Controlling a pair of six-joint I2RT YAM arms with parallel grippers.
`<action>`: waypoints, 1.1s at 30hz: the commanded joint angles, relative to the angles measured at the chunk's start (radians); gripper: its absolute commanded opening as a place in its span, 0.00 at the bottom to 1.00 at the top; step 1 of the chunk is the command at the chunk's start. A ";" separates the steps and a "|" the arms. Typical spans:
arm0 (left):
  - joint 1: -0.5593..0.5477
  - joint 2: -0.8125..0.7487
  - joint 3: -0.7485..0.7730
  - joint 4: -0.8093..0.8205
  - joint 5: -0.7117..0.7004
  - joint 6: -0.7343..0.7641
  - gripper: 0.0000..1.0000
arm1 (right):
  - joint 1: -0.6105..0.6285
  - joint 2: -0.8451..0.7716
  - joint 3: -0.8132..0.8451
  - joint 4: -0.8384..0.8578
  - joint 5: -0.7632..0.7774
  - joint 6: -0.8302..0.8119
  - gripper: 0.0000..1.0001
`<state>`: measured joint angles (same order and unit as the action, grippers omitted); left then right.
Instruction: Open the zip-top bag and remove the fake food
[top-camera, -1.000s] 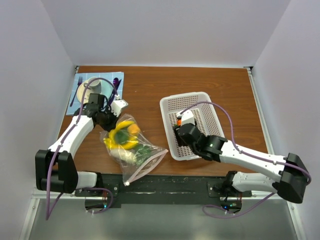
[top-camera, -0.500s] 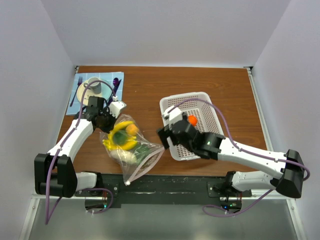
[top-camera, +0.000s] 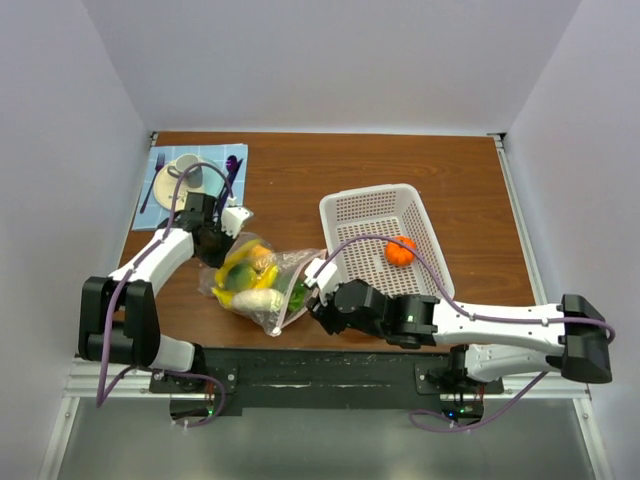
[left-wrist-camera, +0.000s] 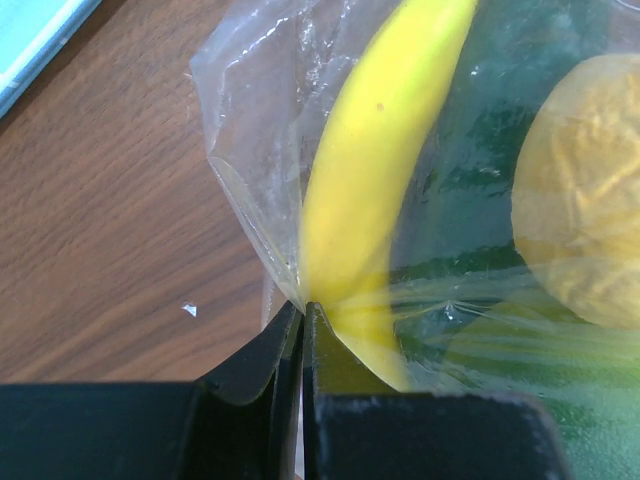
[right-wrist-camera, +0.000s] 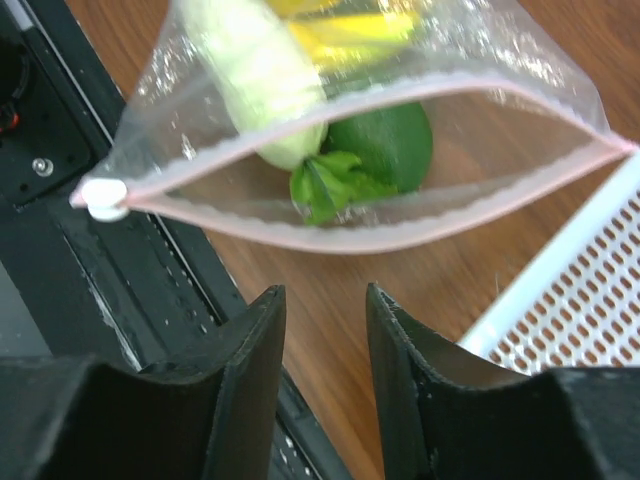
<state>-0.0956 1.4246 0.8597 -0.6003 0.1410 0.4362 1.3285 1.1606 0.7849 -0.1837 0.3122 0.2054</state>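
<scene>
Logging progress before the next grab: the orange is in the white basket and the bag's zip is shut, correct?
No: the zip-top bag is open at its zip, as the right wrist view shows. The orange is in the white basket.

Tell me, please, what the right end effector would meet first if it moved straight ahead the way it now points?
Probably the near lip of the open zip-top bag, directly ahead of the right end effector; behind it lies the green leafy piece. Depth is unclear from the wrist view.
</scene>
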 joint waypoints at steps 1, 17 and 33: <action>0.004 -0.010 -0.007 -0.044 0.008 -0.017 0.08 | 0.003 0.065 0.060 0.145 -0.010 -0.040 0.44; 0.004 -0.079 -0.033 -0.069 0.003 0.016 0.07 | -0.080 0.335 0.079 0.361 -0.087 -0.115 0.87; -0.021 -0.085 -0.014 -0.095 -0.009 -0.020 0.07 | -0.065 0.563 0.116 0.636 -0.255 -0.149 0.99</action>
<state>-0.1017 1.3636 0.8352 -0.6621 0.1303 0.4366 1.2568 1.6650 0.8452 0.3607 0.1089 0.0765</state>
